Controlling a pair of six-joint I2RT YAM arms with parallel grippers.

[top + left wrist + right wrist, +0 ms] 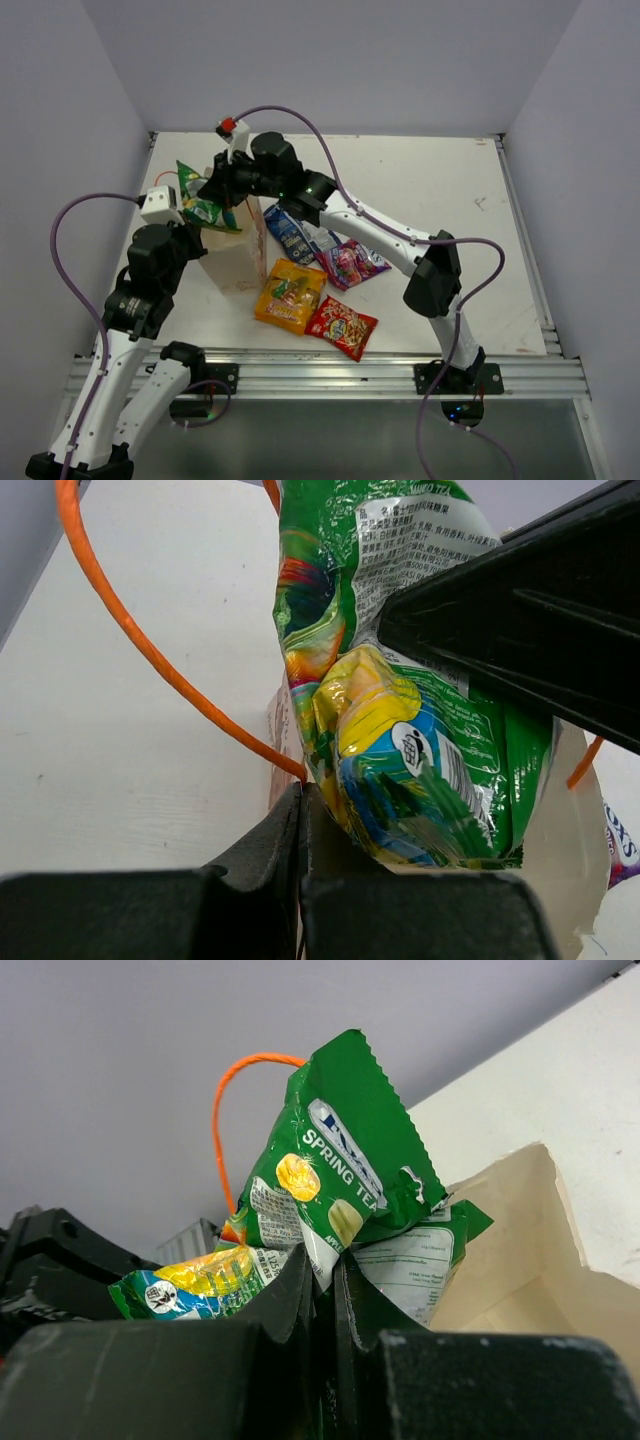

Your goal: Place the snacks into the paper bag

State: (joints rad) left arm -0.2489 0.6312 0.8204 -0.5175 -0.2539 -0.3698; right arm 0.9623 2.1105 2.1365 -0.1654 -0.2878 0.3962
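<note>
The pale tan paper bag [237,258] stands upright at the table's left. My left gripper [196,224] is shut on the bag's rim [300,798], right where an orange string handle [150,650] meets it. My right gripper [214,190] is shut on the green-white packet [203,208] and holds it over the bag's open mouth [520,1250]. The packet is in the upper middle of the left wrist view [420,730], and in the right wrist view [335,1175] the jaws pinch its lower edge. The blue [290,236], purple-pink [353,262], orange-yellow [290,296] and red [342,327] packets lie on the table right of the bag.
The white table [440,190] is walled at the back and both sides. A metal rail [330,375] runs along the near edge. My right arm [380,230] reaches across above the blue and purple-pink packets. A purple cable [300,125] loops over it.
</note>
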